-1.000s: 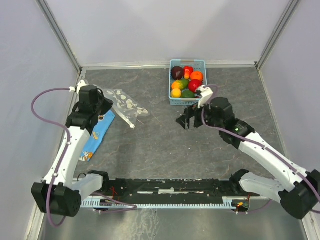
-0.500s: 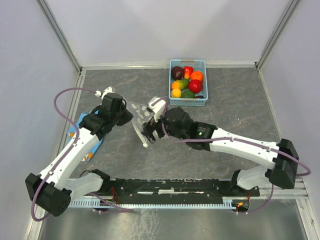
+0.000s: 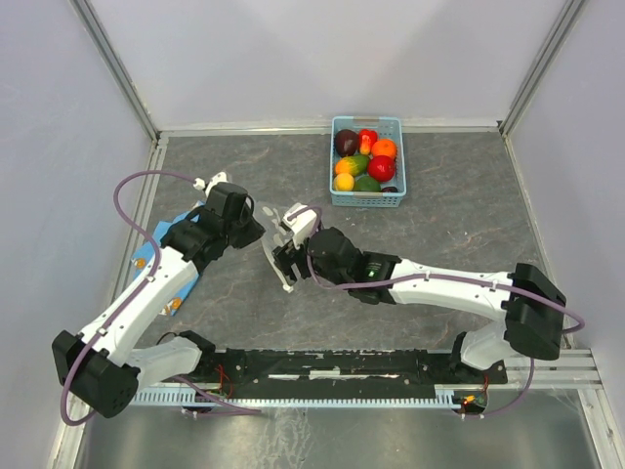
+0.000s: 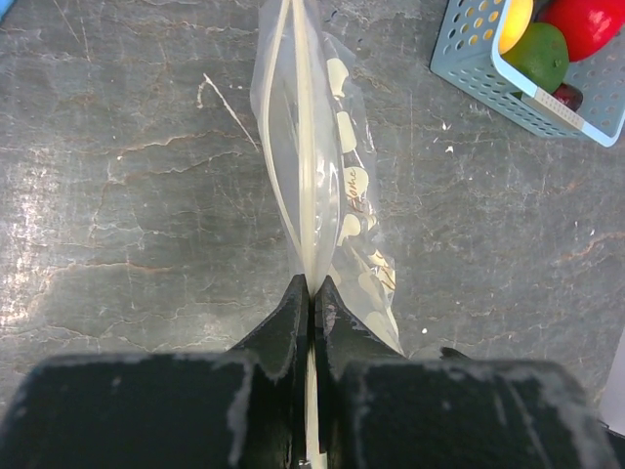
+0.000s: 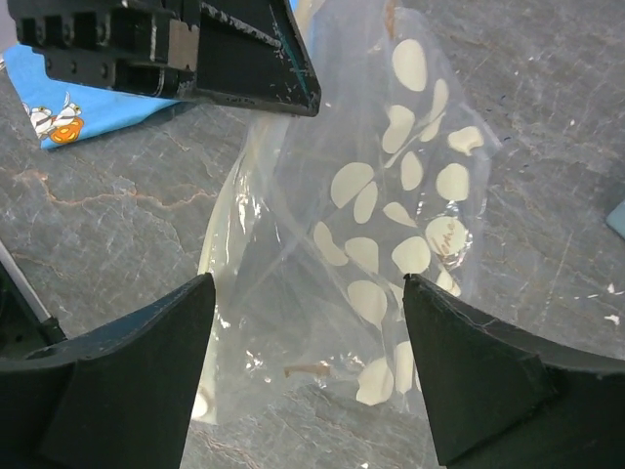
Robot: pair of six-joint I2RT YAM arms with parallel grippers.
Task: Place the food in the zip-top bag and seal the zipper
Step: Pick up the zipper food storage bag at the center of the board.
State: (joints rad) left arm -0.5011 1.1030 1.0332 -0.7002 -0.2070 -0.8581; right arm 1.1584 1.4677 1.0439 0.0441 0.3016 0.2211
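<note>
We are pinching the zip-top bag (image 4: 349, 191) by its zipper (image 4: 305, 147) in our left tool (image 4: 312, 286), right tool (image 5: 308, 293) straddling it wide open.

Light-blue basket (image 3: 366, 199) far centre; blue cloth (image 5: 117, 115) left.

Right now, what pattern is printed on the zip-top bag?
The zip-top bag is clear with white oval spots, best seen in the right wrist view.
</note>
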